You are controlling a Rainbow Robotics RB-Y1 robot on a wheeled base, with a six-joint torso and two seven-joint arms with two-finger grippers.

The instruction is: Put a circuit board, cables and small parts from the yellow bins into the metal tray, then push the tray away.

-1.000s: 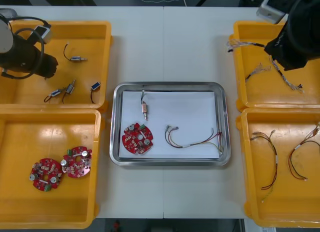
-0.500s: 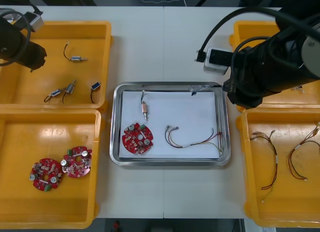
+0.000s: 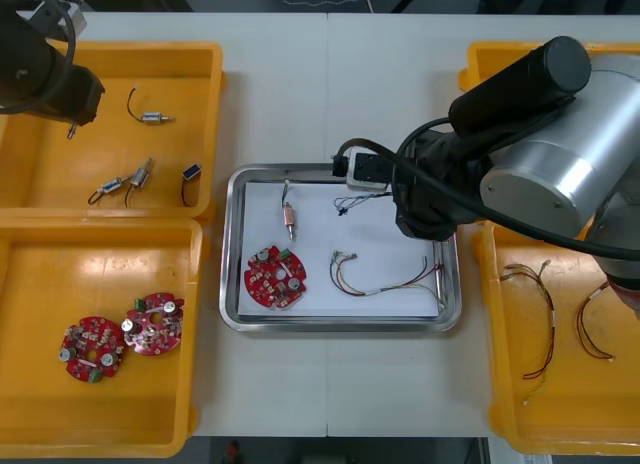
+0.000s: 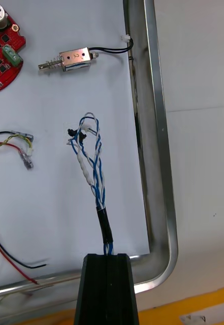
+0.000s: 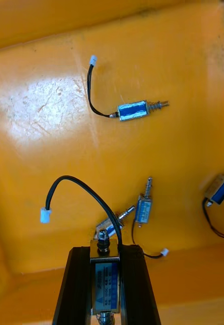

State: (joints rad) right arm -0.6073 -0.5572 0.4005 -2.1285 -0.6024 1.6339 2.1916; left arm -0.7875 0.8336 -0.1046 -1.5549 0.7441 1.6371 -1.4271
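1. Holding the blue and white cable by the wires just behind its black sleeve, your right gripper is clamped tight on it over the metal tray, centre-right in the front view. The cable's loose end reaches out above the white floor, inside the rim. This looks like it is lined up for a drop.
2. The tray holds a circuit board, a red and yellow cable and a boxed metal part. I judge this cable to be one of the last items before the push.
3. Your left gripper is at the upper left of the front view, over the upper left yellow bin. It is closed on a gripped metal part, whose black lead arches out past the fingertips. It is probably held clear of the loose parts until the tray is free.
4. In the front view your right arm covers the tray's upper right corner and most of the upper right bin.
5. You can't tell whether the cable end touches the white floor or hangs above it.
6. The gripped part's body is mostly sunk between the fingers. Your left arm is cut off by the frame's upper left edge.
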